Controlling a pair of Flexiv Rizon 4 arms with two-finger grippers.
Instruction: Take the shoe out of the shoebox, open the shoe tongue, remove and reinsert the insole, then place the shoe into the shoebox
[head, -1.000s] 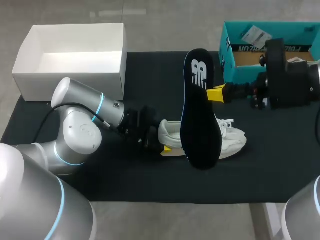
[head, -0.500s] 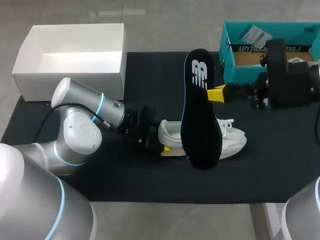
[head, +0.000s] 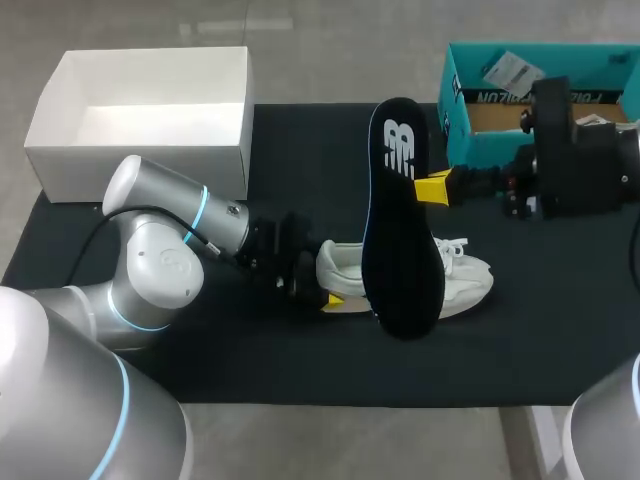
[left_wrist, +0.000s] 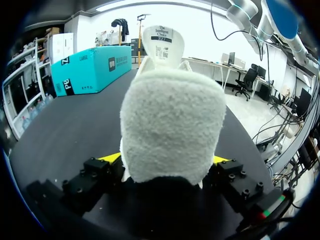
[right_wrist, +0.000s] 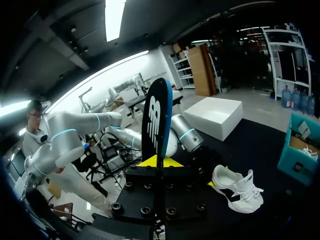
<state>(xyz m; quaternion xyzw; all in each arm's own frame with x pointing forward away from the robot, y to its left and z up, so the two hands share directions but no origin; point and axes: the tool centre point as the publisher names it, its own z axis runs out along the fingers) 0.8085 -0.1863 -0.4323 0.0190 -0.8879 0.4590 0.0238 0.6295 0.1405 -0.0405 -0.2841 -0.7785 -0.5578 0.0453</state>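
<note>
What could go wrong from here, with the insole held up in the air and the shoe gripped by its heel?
1. The right gripper pinches the black insole at one edge only, so the long insole may pivot or slip as it is lowered toward the shoe.
2. The left gripper holds just the heel of the white shoe. Pushing the insole in might swing the toe sideways on the black mat.

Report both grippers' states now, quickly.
Left gripper: shut on the heel of the white shoe.
Right gripper: shut on the black insole, held upright on edge.
</note>
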